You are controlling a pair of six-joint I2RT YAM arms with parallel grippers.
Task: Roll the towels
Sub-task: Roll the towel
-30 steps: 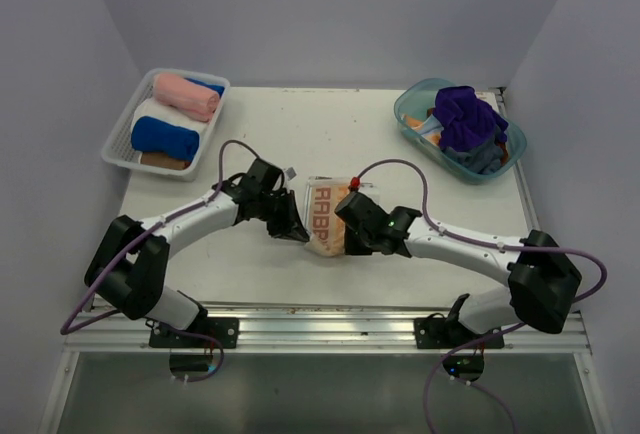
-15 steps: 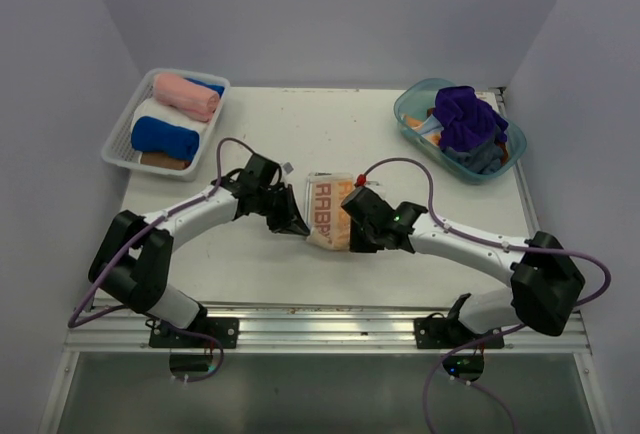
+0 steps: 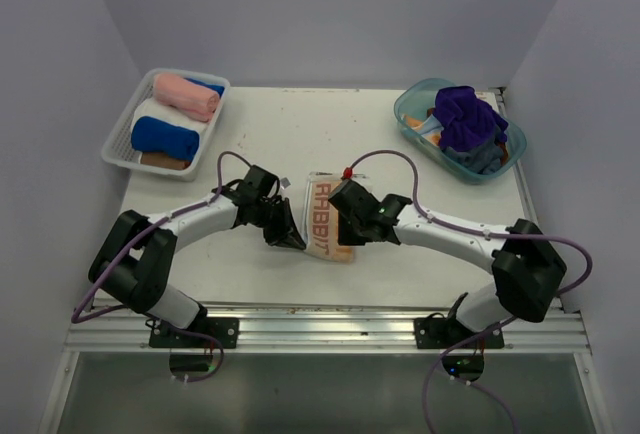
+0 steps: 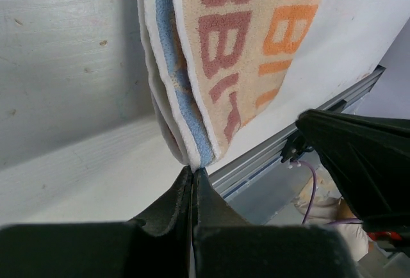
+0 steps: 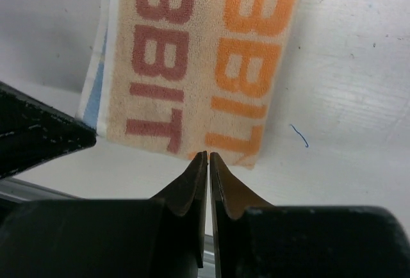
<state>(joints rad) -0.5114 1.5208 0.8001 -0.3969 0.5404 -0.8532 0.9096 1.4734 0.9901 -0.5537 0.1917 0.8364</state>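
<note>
The cream, orange and light-blue RABBIT towel (image 3: 326, 216) lies folded into a narrow strip at the table's middle. My left gripper (image 3: 295, 241) sits at its near left corner. In the left wrist view the jaws are shut at the left gripper (image 4: 193, 170), and the towel (image 4: 224, 47) runs its stacked edges down into the tips. My right gripper (image 3: 341, 231) rests at the towel's near right edge. In the right wrist view the right gripper (image 5: 209, 154) shows a thin slit between its jaws, with the tips at the hem of the flat towel (image 5: 192, 54).
A white mesh basket (image 3: 116, 150) at the back left holds rolled pink (image 3: 186, 96), white (image 3: 160, 114) and blue (image 3: 165, 139) towels. A clear teal tub (image 3: 410, 106) at the back right holds a purple towel (image 3: 466, 114) and other loose ones. The table's metal front rail (image 4: 269, 156) lies a short way in front of the towel.
The right gripper's jaws have parted a little and it has shifted slightly left along the towel's near edge, uncovering more of the lettering. The left gripper stays shut at the corner.
</note>
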